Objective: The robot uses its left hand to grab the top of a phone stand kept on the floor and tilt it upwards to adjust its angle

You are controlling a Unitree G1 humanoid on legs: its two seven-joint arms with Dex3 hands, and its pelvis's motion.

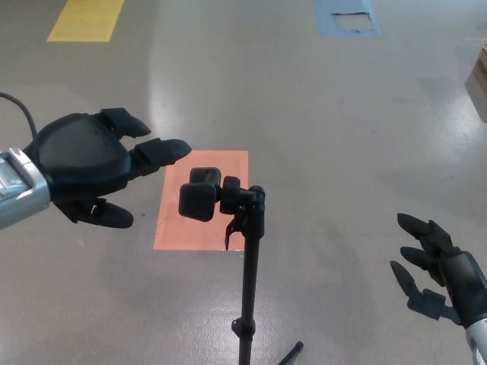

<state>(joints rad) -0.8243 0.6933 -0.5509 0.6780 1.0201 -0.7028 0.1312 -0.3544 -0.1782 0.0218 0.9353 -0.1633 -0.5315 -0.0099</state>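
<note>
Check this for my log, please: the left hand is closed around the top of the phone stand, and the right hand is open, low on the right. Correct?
Not quite. In the head view the left hand is open and apart from the top of the phone stand, holding nothing. The right hand is indeed open, low on the right.

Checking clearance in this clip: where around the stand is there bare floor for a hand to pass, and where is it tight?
Bare grey floor lies between the black phone stand and the open right hand, and beyond the orange floor patch toward the yellow and blue markings. It is tight only between the open left hand and the stand's head.
</note>
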